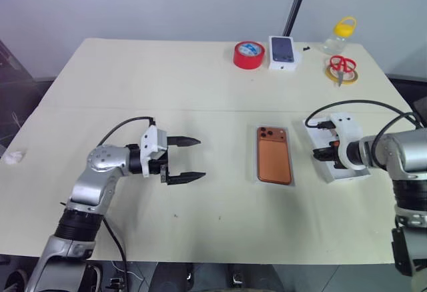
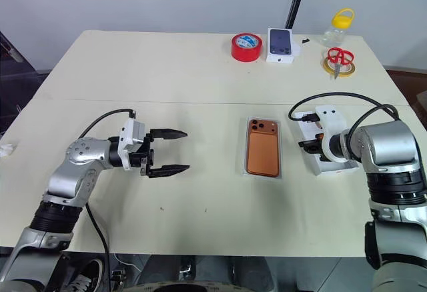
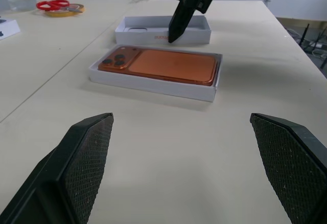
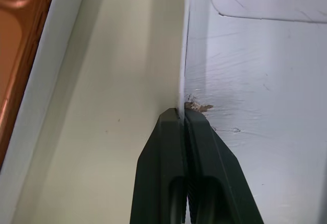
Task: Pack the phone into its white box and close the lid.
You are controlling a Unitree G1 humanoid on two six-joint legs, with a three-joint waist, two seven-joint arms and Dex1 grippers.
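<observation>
The phone (image 1: 275, 155) lies camera side up in the white box (image 3: 153, 83), its orange-copper back showing and its lens cluster at the corner far from me. That box rests flat on the counter (image 1: 200, 92), in front of me. Just to its right lies the lid (image 2: 321, 147), open side up, plain white inside. My right pincer (image 4: 183, 115) is pinched on the lid's wall nearest the phone.
</observation>
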